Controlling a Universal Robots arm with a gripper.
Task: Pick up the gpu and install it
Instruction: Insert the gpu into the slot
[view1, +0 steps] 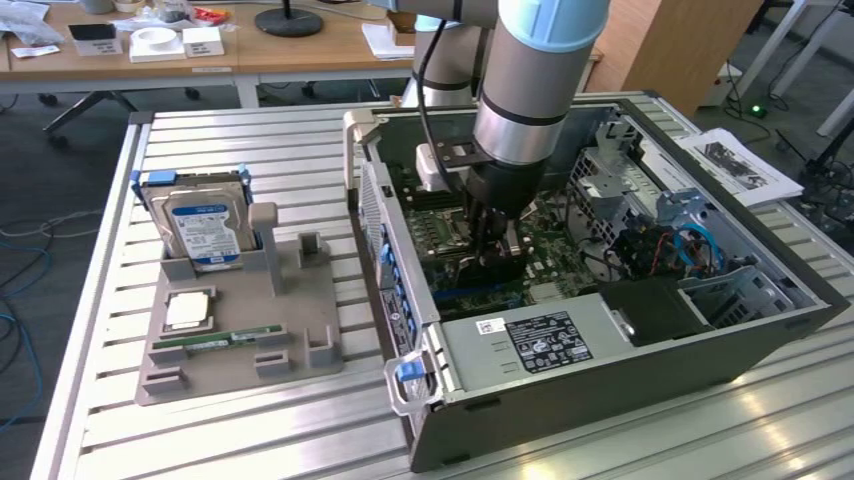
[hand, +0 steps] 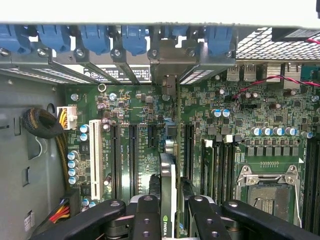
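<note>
While the tool (hand: 170, 215) clamps the gpu (hand: 171, 150) edge-on above the motherboard (hand: 140, 125), we judge: keep card square to slot, bracket towards case rear.

The gpu (hand: 171, 200) stands on edge, thin and dark, its silver bracket up against the case's rear slots, over the green board between the long black slots; whether it's fully seated is hard to tell.
</note>
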